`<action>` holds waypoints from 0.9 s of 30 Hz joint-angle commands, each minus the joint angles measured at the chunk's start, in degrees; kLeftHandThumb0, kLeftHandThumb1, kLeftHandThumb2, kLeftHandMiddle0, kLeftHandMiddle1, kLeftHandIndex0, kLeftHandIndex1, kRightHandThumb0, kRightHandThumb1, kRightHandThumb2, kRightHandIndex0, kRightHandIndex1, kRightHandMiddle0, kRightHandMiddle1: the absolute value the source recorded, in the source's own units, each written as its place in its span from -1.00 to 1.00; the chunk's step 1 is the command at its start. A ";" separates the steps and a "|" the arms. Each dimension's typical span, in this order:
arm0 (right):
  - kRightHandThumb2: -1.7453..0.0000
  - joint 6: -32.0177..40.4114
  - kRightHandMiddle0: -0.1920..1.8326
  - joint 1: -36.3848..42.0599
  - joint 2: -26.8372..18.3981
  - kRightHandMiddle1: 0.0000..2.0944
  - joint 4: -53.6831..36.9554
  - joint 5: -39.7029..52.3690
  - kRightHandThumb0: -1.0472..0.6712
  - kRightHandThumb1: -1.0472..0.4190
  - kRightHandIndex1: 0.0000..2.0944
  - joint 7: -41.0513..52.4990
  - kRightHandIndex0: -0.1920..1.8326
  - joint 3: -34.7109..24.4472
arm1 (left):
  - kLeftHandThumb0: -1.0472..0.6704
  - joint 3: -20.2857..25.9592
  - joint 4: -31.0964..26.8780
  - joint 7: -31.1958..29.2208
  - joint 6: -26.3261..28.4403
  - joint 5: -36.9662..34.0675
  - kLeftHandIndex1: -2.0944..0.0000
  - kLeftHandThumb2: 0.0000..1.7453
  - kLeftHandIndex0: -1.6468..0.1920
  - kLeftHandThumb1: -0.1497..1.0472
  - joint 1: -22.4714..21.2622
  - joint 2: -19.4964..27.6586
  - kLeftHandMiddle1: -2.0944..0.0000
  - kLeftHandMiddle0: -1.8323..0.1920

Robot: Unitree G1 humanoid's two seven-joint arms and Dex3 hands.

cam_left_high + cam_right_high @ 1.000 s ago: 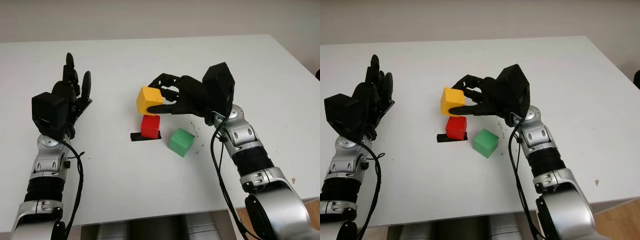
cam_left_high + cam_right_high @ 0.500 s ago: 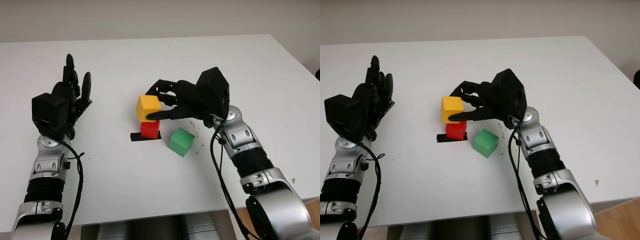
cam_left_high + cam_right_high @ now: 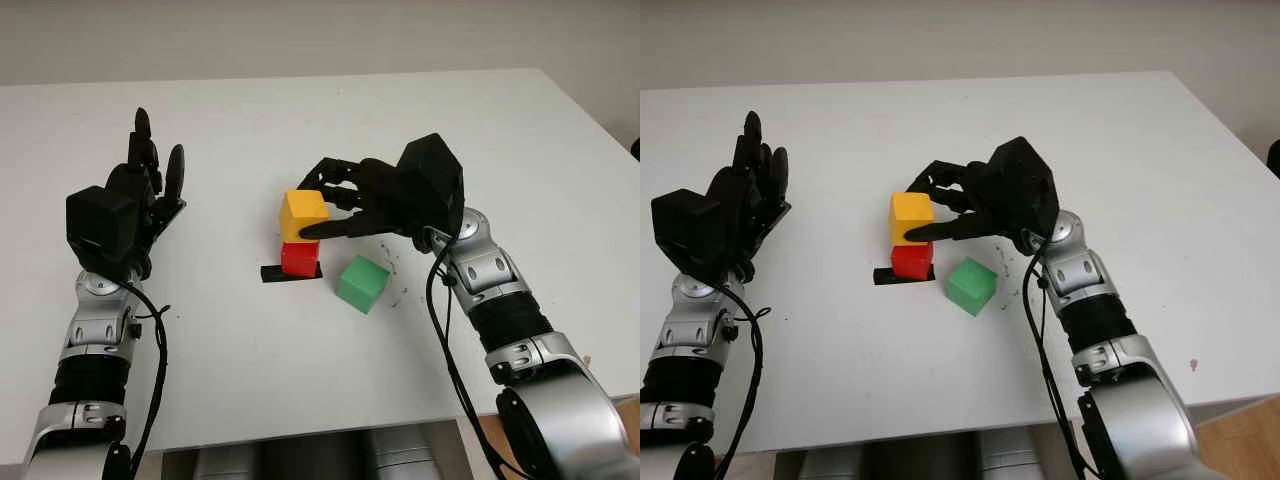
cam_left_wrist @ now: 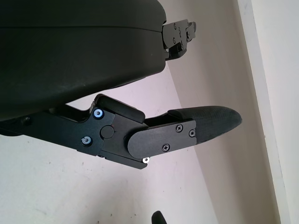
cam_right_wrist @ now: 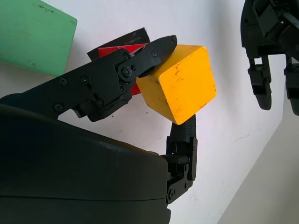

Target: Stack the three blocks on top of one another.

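Note:
My right hand [image 3: 322,205] is shut on the yellow block [image 3: 303,214], thumb on its near side and fingers over its far side. The block is slightly tilted directly over the red block [image 3: 299,260]; I cannot tell whether they touch. The red block stands on a black tape mark [image 3: 272,273] at the table's middle. The green block [image 3: 362,284] lies on the table just right of the red one and nearer my body. In the right wrist view my thumb covers most of the red block [image 5: 117,49]. My left hand [image 3: 150,175] is open, raised at the left.
The white table [image 3: 300,370] stretches around the blocks, with its front edge near my body and its right edge past my right arm. Small dark specks mark the surface right of the green block.
My right hand has carried the yellow block down and a little to the right, from above and behind the red block to directly over it. The left hand has not moved.

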 commanded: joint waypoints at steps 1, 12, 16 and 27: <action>0.94 -0.84 -0.47 -1.47 -0.29 0.57 -0.22 0.02 -0.26 -0.84 -0.94 0.11 -0.59 -0.28 | -0.69 0.09 -0.77 -0.28 -0.11 -0.55 1.00 -0.29 1.00 1.00 -0.22 -0.28 1.00 1.00; 0.94 -2.19 -0.46 -1.27 -0.01 0.57 1.03 -0.58 -0.29 -0.83 -0.93 0.38 -0.55 0.47 | -0.69 -0.12 -0.90 0.03 -0.15 -0.15 1.00 -0.28 1.00 1.00 0.00 -0.11 1.00 1.00; 0.94 -3.33 -0.44 -1.44 0.01 0.55 2.36 -1.32 -0.31 -0.83 -0.94 0.27 -0.57 0.77 | -0.70 -0.06 -1.28 -0.01 0.23 -0.40 1.00 -0.28 1.00 1.00 0.14 -0.22 1.00 1.00; 0.94 -3.91 -0.41 -0.99 -0.20 0.53 2.61 -2.00 -0.31 -0.81 -0.94 0.28 -0.56 1.16 | -0.69 -0.27 -1.29 -0.05 0.03 -0.11 1.00 -0.28 1.00 1.00 0.39 -0.14 1.00 1.00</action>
